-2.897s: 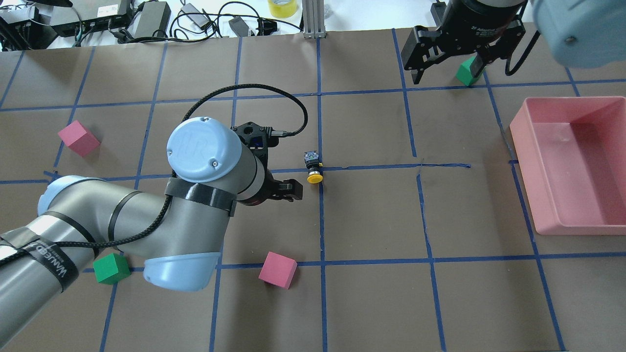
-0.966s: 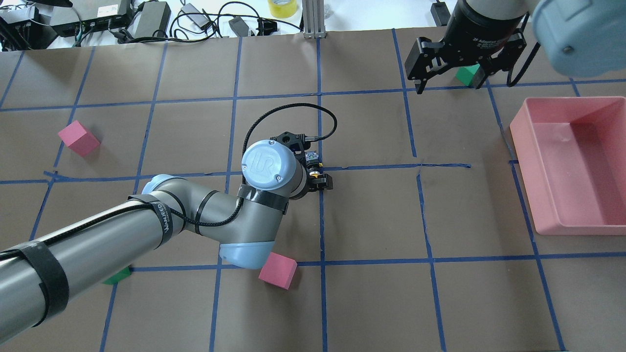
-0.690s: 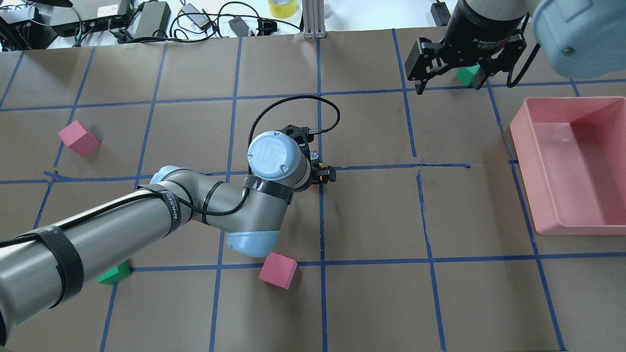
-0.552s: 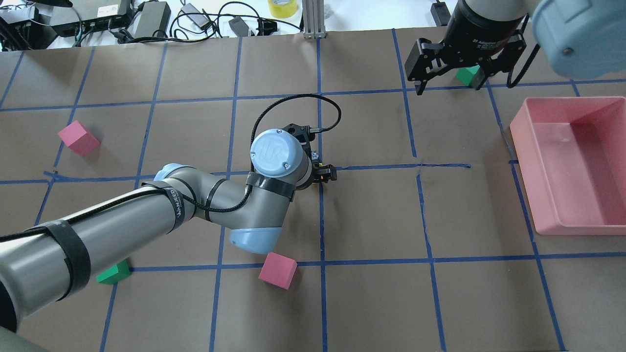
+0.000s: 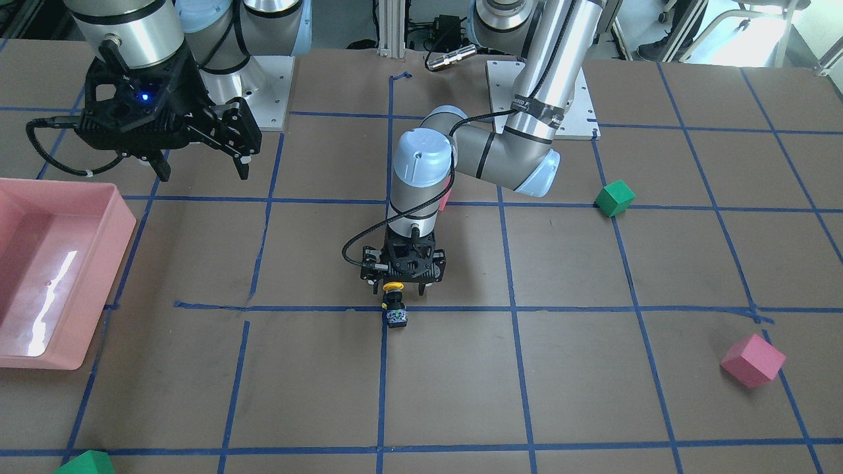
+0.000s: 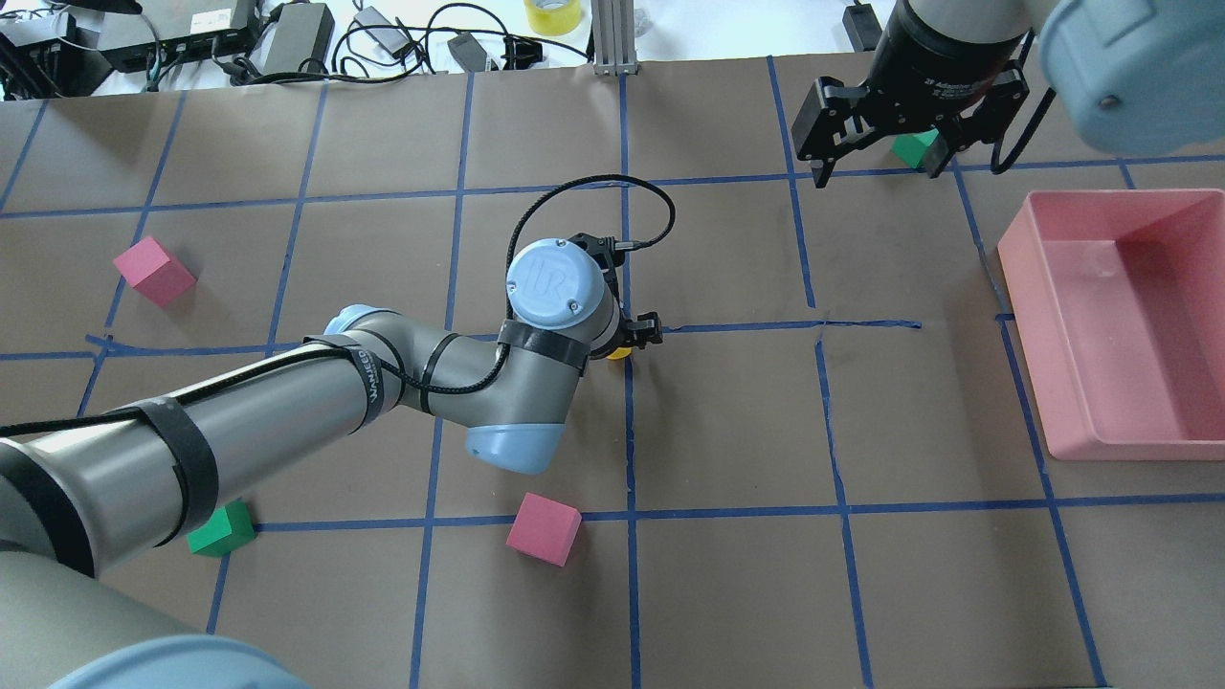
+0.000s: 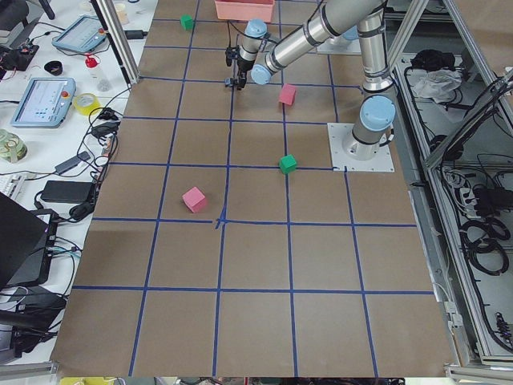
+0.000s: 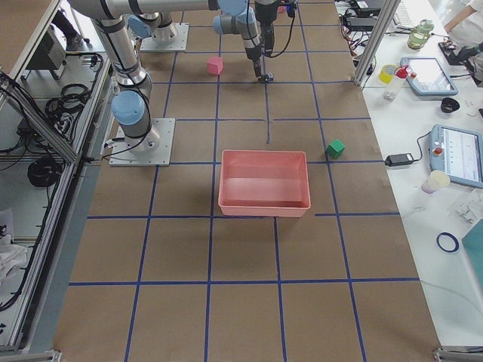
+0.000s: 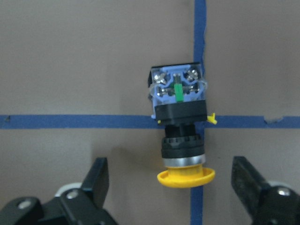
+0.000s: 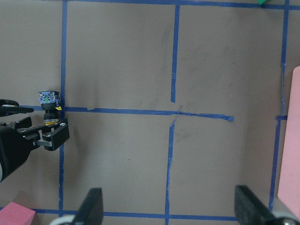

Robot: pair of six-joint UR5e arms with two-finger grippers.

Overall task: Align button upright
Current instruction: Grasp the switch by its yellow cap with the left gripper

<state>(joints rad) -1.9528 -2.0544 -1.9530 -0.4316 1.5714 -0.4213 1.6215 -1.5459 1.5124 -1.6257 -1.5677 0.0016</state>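
The button (image 9: 179, 117) lies on its side on a blue tape crossing, its yellow cap (image 9: 186, 178) pointing toward my left wrist camera and its screw-terminal base away. It also shows in the front view (image 5: 396, 311) and the right wrist view (image 10: 48, 101). My left gripper (image 9: 171, 176) is open, low over the table, with one finger on each side of the cap and not touching it. In the overhead view the wrist hides most of the button, and only the cap's edge (image 6: 620, 352) shows. My right gripper (image 6: 876, 170) is open and empty, hovering at the far right.
A pink tray (image 6: 1043, 287) stands at the right edge. Pink cubes (image 6: 543, 528) (image 6: 153, 271) and a green cube (image 6: 222, 528) lie on the left half. Another green cube (image 6: 914, 145) sits behind my right gripper. Cables and boxes line the far edge.
My left arm has moved right and come down over the button, so its open fingers now flank the yellow cap. The button has not moved. The right gripper has barely shifted.
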